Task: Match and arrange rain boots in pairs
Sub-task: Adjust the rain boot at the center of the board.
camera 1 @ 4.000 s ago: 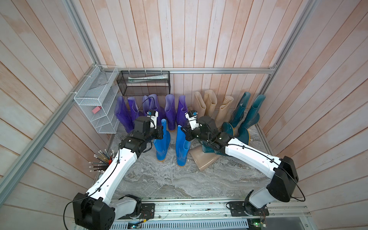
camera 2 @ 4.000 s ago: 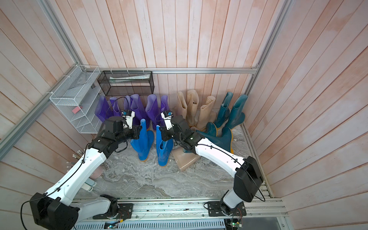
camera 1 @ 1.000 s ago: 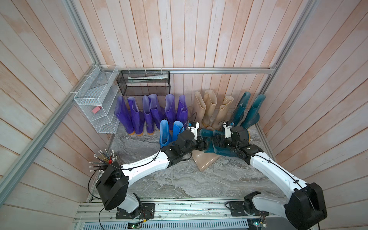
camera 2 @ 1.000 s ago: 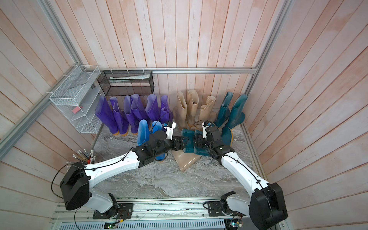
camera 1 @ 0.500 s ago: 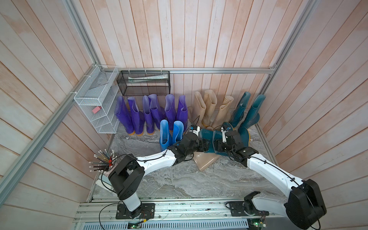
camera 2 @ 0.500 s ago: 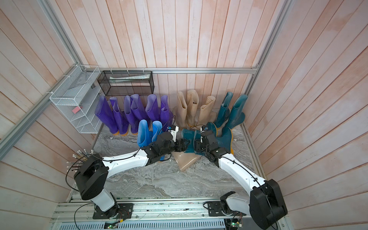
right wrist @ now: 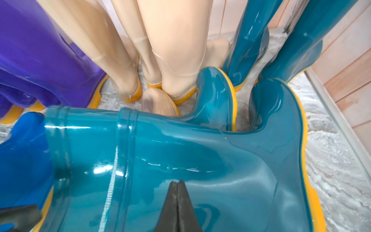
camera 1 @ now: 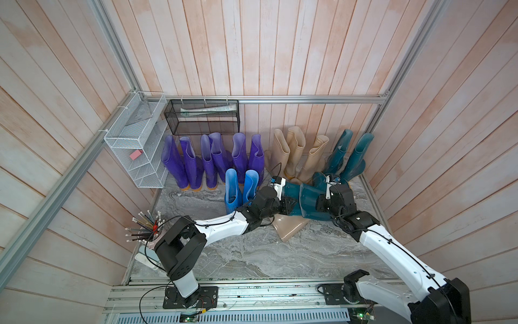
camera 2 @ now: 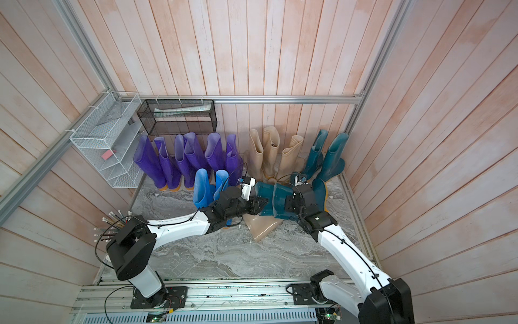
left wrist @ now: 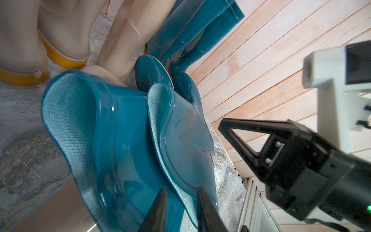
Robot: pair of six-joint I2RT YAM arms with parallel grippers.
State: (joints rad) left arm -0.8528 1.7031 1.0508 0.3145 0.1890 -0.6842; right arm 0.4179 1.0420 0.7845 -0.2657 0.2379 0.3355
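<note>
Well, nearest you on the marbled surface (camera 1: 252, 252), a fallen beige boot (camera 1: 290, 228) lies flat, partly under two fallen teal boots (camera 1: 307, 200). Those two are tipped on their sides, cuffs toward your left arm and soles toward the right wall. Your left end effector (left wrist: 181, 189) is narrow, its fingers (left wrist: 160, 209) either side of a teal cuff edge; you cannot tell whether they pinch it. Your right end effector (right wrist: 177, 182) has its fingers meeting with no gap, tip at a fallen teal boot's shaft. Just left of these, two blue boots (camera 1: 241, 188) stand side by side. Along the back wall stand six purple boots (camera 1: 213, 160), three upright beige boots (camera 1: 294, 151) and two upright teal boots (camera 1: 350, 154).
</note>
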